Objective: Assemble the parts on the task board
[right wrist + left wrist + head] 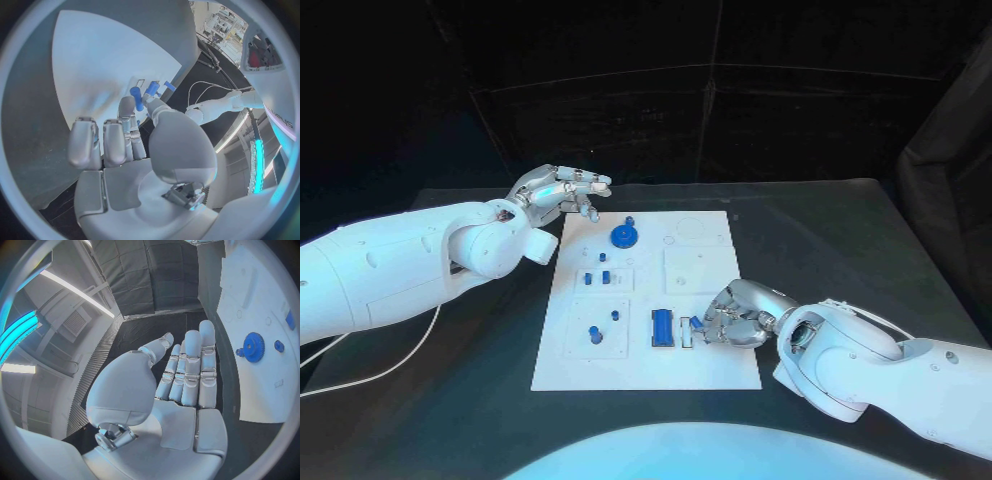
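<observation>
The board (646,300) lies flat in the middle of the table (877,230), and the job looks partly done. A blue gear (626,236) sits near the board's far end, with a small blue peg (630,220) just beyond it. Nearer the middle a few small blue parts (597,276) stand in their seats, and two more (603,328) sit lower toward the left edge. A long blue block (661,328) lies near the board's near edge. Two square recesses on the right half of the board look empty, so several places seem yet to be filled.

The right hand (733,318) hovers at the board's near right, just beside the block. In the right wrist view it pinches a small blue pin (136,98) between thumb and a finger, with other blue parts (153,88) just past the fingertips. My reading is that this pin is the piece in hand, about to be seated or just picked; which one, I cannot tell.

The left hand (560,193) hovers off the board's far left corner, holding nothing. In the left wrist view its fingers (190,370) are extended and apart, with the gear (253,347) well clear of them.

Left to do, as I judge: seat the pin, then fill the remaining recesses.
</observation>
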Available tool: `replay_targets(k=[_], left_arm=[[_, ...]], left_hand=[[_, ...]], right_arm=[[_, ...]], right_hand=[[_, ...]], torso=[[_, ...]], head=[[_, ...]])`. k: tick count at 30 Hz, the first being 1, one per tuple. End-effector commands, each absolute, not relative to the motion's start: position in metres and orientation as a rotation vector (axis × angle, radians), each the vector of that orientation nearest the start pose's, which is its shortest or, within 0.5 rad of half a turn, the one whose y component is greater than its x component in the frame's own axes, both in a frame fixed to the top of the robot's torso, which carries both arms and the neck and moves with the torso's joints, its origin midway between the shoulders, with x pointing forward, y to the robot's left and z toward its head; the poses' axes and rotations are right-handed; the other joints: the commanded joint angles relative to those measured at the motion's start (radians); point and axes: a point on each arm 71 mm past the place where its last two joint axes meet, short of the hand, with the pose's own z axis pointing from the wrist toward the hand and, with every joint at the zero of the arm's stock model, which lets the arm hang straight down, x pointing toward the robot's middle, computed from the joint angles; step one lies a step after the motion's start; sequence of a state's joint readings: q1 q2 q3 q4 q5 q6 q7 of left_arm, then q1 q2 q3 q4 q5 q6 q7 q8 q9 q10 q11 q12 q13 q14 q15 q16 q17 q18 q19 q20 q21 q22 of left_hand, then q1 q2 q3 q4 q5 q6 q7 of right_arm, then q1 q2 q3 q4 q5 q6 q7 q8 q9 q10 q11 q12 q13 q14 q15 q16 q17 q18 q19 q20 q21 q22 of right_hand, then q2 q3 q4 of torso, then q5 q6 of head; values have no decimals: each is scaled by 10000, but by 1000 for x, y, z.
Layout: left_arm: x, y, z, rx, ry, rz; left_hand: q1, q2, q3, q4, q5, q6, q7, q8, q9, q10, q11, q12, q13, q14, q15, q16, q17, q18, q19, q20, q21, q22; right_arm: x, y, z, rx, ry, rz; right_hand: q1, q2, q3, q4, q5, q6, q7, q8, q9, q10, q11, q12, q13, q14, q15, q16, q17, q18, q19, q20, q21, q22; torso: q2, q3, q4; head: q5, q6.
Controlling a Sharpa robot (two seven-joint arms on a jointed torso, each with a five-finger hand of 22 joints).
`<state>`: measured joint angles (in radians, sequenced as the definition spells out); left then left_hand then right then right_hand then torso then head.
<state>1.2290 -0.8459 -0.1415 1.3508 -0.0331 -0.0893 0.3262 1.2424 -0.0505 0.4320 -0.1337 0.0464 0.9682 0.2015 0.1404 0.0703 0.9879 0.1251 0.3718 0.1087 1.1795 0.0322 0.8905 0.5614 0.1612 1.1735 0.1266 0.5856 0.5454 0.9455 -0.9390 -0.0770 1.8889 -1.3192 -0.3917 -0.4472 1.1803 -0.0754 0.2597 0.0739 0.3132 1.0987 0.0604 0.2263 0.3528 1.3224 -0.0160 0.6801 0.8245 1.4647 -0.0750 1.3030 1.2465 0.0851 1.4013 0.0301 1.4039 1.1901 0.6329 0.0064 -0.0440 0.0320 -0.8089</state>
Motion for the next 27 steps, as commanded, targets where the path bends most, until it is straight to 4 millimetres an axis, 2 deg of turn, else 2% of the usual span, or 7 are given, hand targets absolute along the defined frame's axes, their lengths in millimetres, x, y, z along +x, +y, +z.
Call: replay_targets(k=[1, 6, 27], left_arm=[[505, 253, -212, -11030, 16107, -15018], [505, 253, -212, -11026, 16119, -15031], [505, 252, -212, -11019, 16140, -15056]], left_hand=[[-25, 21, -21, 35, 36, -79, -22, 42, -3, -72, -20, 48, 16, -66, 16, 66, -10, 205, 2, 32, -41, -14], [-7, 18, -19, 24, 36, -89, -22, 49, -4, -86, -19, 60, 15, -73, 15, 71, -19, 206, 2, 32, -46, -18], [-7, 18, -19, 24, 36, -89, -22, 49, -4, -86, -19, 60, 15, -73, 15, 71, -19, 206, 2, 32, -46, -18]], right_arm=[[351, -164, -278, 2279, 21434, 6444], [353, -161, -279, 2419, 21391, 6242], [358, -149, -277, 2602, 20680, 6328]], right_hand=[[-175, 38, -6, 114, 151, 104, -2, 25, 14, 101, -12, 115, 107, 530, -75, 105, 90, -99, 89, -15, 69, 76], [-252, 66, -6, 171, 228, 138, -19, 28, 31, 153, -24, 208, 193, 546, -86, 191, 192, -109, 115, -28, 97, 132], [-317, 101, 5, 218, 290, 195, -58, 30, 64, 231, -58, 310, 300, 556, -112, 264, 274, -120, 143, -53, 132, 193]], torso=[[-2, 5, -2], [-2, 16, -9], [-5, 12, -9]], head=[[17, 10], [30, -2], [34, 13]])
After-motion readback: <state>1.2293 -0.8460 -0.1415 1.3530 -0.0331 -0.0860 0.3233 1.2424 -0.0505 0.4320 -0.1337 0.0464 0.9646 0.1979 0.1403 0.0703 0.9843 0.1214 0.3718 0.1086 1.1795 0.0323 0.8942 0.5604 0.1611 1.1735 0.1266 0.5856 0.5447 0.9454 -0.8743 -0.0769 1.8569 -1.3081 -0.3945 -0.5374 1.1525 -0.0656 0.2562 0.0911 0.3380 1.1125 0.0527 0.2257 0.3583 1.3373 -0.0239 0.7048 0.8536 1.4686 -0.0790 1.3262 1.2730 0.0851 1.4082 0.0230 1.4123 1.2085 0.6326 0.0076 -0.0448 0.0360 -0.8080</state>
